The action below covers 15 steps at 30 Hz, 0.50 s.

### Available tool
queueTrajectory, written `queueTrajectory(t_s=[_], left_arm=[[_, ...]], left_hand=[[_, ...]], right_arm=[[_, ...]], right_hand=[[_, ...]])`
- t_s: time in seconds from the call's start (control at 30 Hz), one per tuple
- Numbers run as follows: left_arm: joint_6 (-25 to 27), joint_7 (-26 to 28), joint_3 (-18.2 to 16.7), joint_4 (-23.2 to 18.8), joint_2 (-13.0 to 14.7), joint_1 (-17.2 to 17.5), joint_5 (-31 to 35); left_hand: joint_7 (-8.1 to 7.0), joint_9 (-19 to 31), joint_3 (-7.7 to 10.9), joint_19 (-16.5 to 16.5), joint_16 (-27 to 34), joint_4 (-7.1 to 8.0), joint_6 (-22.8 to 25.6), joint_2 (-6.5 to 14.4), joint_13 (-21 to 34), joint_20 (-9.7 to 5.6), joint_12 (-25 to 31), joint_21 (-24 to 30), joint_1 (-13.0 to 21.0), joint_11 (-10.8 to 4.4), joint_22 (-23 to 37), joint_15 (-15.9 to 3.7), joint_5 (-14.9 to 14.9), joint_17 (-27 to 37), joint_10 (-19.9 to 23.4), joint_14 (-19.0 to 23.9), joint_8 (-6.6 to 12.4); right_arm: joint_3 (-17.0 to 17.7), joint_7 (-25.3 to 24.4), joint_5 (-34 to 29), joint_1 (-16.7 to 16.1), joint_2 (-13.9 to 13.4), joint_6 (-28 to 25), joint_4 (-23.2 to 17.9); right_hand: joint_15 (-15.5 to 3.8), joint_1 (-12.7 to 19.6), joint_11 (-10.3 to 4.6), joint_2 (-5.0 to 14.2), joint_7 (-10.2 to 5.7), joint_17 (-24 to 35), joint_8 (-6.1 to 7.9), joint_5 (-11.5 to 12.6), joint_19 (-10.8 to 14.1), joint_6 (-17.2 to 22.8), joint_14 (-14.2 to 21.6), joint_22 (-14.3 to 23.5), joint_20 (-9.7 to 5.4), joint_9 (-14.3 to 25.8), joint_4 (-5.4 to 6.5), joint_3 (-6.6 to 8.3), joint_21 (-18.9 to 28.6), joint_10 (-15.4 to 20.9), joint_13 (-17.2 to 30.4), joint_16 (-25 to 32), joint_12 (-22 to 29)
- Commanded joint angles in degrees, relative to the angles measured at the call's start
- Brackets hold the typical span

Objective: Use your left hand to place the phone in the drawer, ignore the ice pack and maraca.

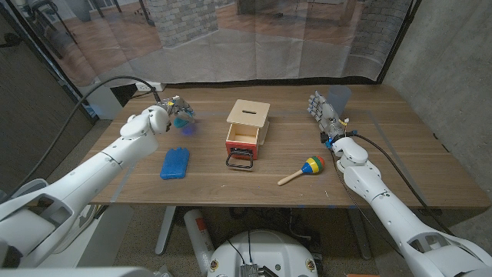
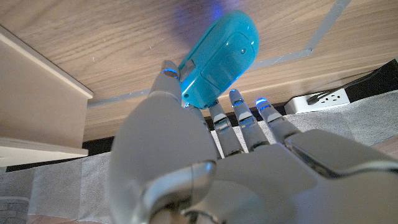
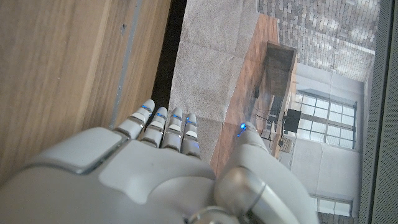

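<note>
Left robot hand [image 1: 167,112] holds the turquoise phone [image 1: 183,120] up over the bench's [image 1: 384,181] far left corner, pinched at one end in its fingers [image 2: 241,118]. Right robot hand [image 1: 326,114] stands by the far right edge, fingers straight and apart, nothing in it. Going down in size: the wooden box with its red drawer [image 1: 242,139] pulled open sits mid-bench, the blue ice pack [image 1: 174,162] lies near the front left edge, and the maraca [image 1: 304,169] near the front edge, right of centre.

The turquoise phone [image 2: 217,59] seems lifted off the table, well left of the open red-fronted wooden drawer [image 1: 243,138].
</note>
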Motion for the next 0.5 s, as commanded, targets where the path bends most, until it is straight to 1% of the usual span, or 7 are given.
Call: queueTrajectory(t_s=[0.03, 0.1, 0.17, 0.23, 0.27, 0.33, 0.5], left_arm=[[-1.18, 1.09, -2.03, -1.96, 0.22, 1.44, -2.13], [-1.39, 0.77, -2.32, -2.19, 0.37, 1.52, -2.65], [-1.87, 1.06, -2.76, -2.39, 0.42, 1.84, -3.20], [-1.91, 1.33, -3.39, -2.72, 0.27, 2.25, -3.93], [-2.82, 1.59, -3.77, -2.73, 0.41, 2.52, -4.53], [-3.13, 1.83, -4.35, -3.01, 0.34, 2.90, -5.29], [-3.49, 2.19, -4.83, -3.47, 0.40, 3.19, -5.93]], left_hand=[[-0.19, 0.10, 0.61, 0.18, -0.18, 0.16, 0.34, 0.49, 0.14, 0.44, 0.12, -0.01, 0.32, -4.95, 0.04, -8.65, -0.26, 0.10, 6.17, 0.57, -0.23], [-0.23, 0.10, 0.62, 0.22, -0.18, 0.16, 0.33, 0.50, 0.14, 0.28, 0.08, -0.01, 0.35, -4.95, 0.04, -8.64, -0.37, 0.10, 6.16, 0.58, -0.31], [0.05, 0.12, 0.66, 0.28, -0.13, 0.22, 0.46, 0.58, 0.16, -0.71, 0.02, -0.02, 0.38, -4.94, 0.03, -8.58, -0.58, 0.11, 6.16, 0.76, -0.41], [0.04, 0.12, 0.68, 0.41, -0.11, 0.24, 0.57, 0.62, 0.16, -0.94, 0.00, 0.01, 0.39, -4.94, 0.03, -8.57, -0.68, 0.12, 6.19, 0.86, -0.44], [0.03, 0.12, 0.70, 0.47, -0.10, 0.24, 0.60, 0.64, 0.16, -0.92, 0.00, 0.03, 0.41, -4.94, 0.02, -8.57, -0.71, 0.12, 6.20, 0.90, -0.44], [0.04, 0.12, 0.71, 0.49, -0.08, 0.24, 0.59, 0.66, 0.17, -0.76, 0.00, 0.02, 0.43, -4.94, 0.02, -8.57, -0.75, 0.12, 6.22, 0.96, -0.48], [0.08, 0.14, 0.77, 0.54, -0.10, 0.26, 0.65, 0.73, 0.18, -0.57, -0.03, 0.00, 0.51, -4.93, 0.01, -8.60, -0.97, 0.12, 6.30, 1.03, -0.61]], right_arm=[[0.08, 0.09, 0.10, -0.05, 0.11, 0.24, 0.12], [0.09, -0.01, 0.07, -0.08, 0.17, 0.34, 0.14], [0.11, 0.04, 0.11, -0.10, 0.19, 0.46, 0.17], [0.15, -0.43, -0.08, -0.20, 0.31, 0.67, 0.11], [0.18, -0.37, -0.01, -0.21, 0.34, 0.77, 0.14], [0.16, -0.08, 0.07, -0.20, 0.21, 0.74, 0.12], [0.13, -0.18, -0.03, -0.19, 0.16, 0.83, 0.05]], right_hand=[[-0.14, -0.14, 0.20, -0.01, 0.29, 0.33, 0.01, 0.02, -0.04, 0.12, 0.07, 0.18, -0.13, 0.19, -0.24, 0.14, -0.02, 0.35, 0.15, 0.14, 0.30], [-0.11, -0.14, 0.24, 0.00, 0.31, 0.33, 0.02, 0.02, -0.04, 0.15, 0.09, 0.18, -0.14, 0.19, -0.24, 0.14, -0.02, 0.37, 0.15, 0.15, 0.31], [-0.12, -0.12, 0.15, 0.01, 0.36, 0.33, 0.03, 0.03, -0.03, 0.18, 0.08, 0.18, -0.24, 0.19, -0.26, 0.14, -0.02, 0.25, 0.15, 0.14, 0.25], [-0.08, -0.12, 0.21, 0.01, 0.37, 0.32, 0.04, 0.03, 0.01, 0.19, 0.08, 0.18, -0.38, 0.19, -0.26, 0.14, 0.00, 0.28, 0.15, 0.14, 0.27], [-0.14, -0.12, 0.19, 0.02, 0.38, 0.32, 0.05, 0.03, -0.01, 0.22, -0.06, 0.18, -0.51, 0.19, -0.27, 0.14, -0.01, 0.27, 0.15, 0.08, 0.26], [-0.21, -0.10, 0.47, 0.03, 0.51, 0.32, 0.08, 0.04, -0.01, 0.31, -0.16, 0.18, -0.62, 0.19, -0.29, 0.14, -0.01, 0.48, 0.15, 0.05, 0.34], [-0.20, -0.08, 0.51, 0.05, 0.59, 0.32, 0.10, 0.04, -0.02, 0.40, -0.14, 0.18, -0.69, 0.19, -0.31, 0.14, -0.01, 0.46, 0.15, 0.06, 0.33]])
